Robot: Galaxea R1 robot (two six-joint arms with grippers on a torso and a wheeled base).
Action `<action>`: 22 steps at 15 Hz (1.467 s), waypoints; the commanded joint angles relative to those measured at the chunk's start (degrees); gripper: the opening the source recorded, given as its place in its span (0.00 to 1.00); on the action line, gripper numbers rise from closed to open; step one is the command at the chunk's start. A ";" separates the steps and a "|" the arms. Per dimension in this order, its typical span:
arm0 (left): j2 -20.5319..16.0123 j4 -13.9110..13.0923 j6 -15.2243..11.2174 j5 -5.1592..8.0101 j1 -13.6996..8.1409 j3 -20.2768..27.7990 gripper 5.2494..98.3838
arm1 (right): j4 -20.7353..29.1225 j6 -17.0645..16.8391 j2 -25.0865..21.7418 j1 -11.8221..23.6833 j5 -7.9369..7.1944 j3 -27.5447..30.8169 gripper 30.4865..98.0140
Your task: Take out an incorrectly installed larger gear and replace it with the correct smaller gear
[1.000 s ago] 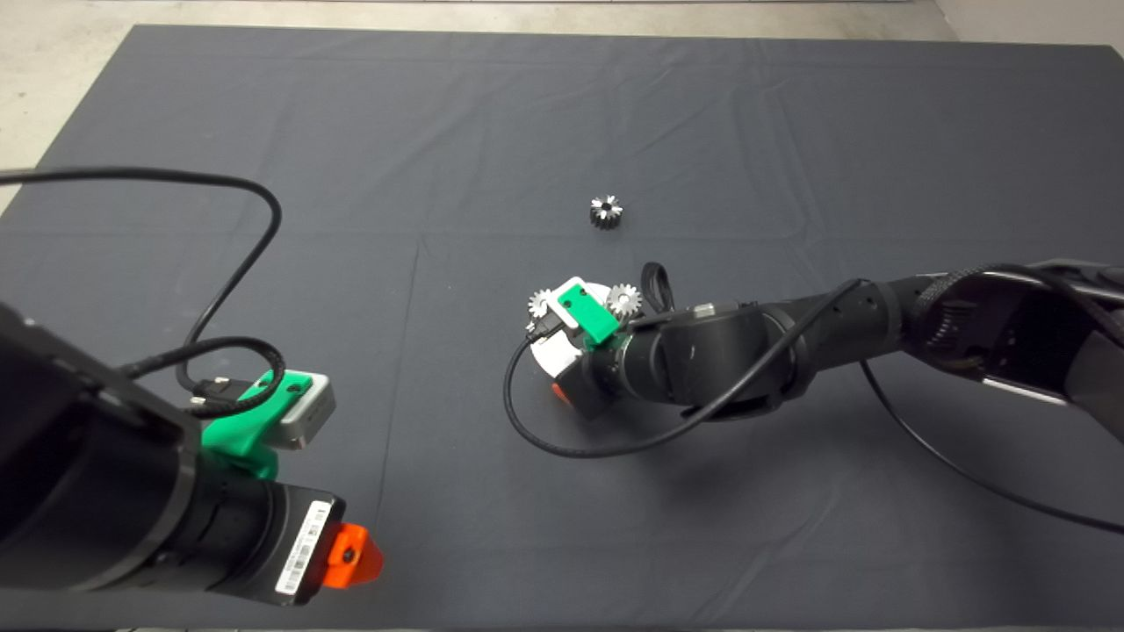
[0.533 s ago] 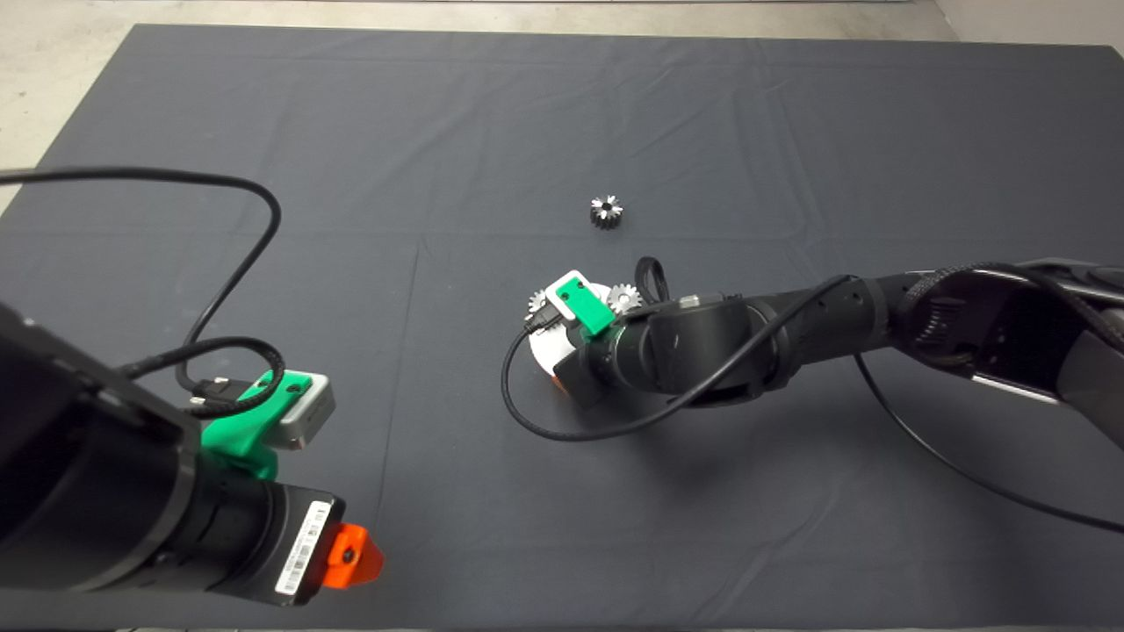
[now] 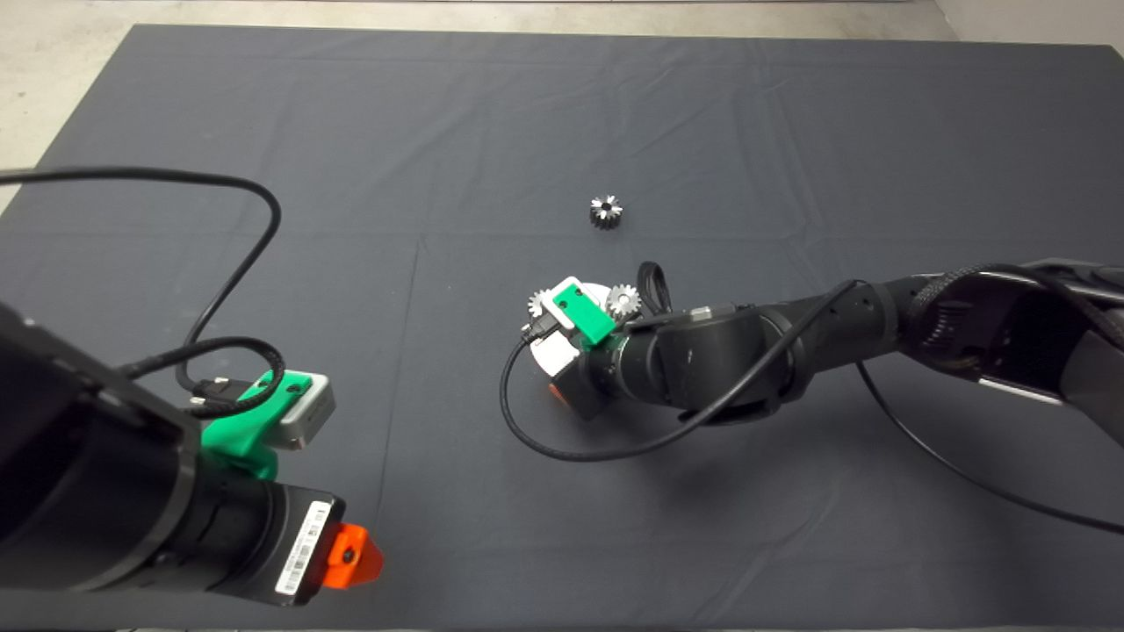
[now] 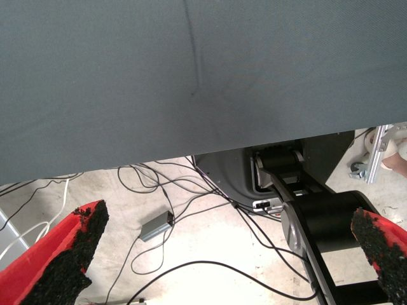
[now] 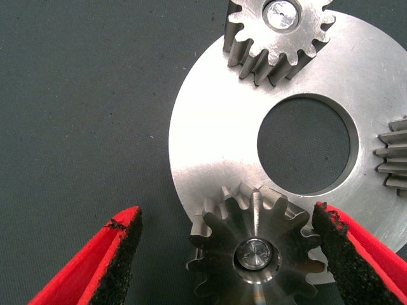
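Observation:
The larger gear (image 5: 253, 244), grey steel with flared teeth, sits on a pin at the rim of a round silver plate (image 5: 210, 146). My right gripper (image 5: 224, 219) is open around it, one black pad on each side; the pads (image 5: 119, 254) look just clear of the teeth. From above, the right wrist covers this gear, and only the plate's edge (image 3: 600, 289) shows. The smaller gear (image 3: 606, 211), dark with a shiny star face, lies alone on the mat beyond the plate. My left gripper (image 4: 226, 251) is parked open at the mat's near left edge.
Two pale silver gears (image 5: 280, 28) (image 5: 395, 162) stand on the plate around its centre hole; they show in the head view too (image 3: 538, 304) (image 3: 623, 300). A black cable (image 3: 562, 448) loops on the mat by the right wrist. The floor with cables (image 4: 159, 222) shows in the left wrist view.
The right wrist shifted slightly left over the plate, rose a little, then settled back. The left arm and the smaller gear have not moved.

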 commanded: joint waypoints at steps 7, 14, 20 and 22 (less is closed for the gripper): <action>0.14 -0.60 -0.52 1.40 -0.89 1.02 1.00 | -0.77 -0.06 -1.34 0.76 -1.68 0.81 0.59; 0.14 -0.69 -0.52 1.31 -0.89 1.05 1.00 | -0.77 -0.15 -1.87 0.50 -1.68 0.64 0.59; 0.14 -0.69 -0.61 0.96 -0.89 1.05 1.00 | -0.68 -0.15 -2.05 -0.38 -1.68 0.29 0.51; 0.14 -0.76 -0.61 0.96 -0.89 1.11 1.00 | -0.68 -0.23 -2.23 -0.73 -1.68 0.29 0.51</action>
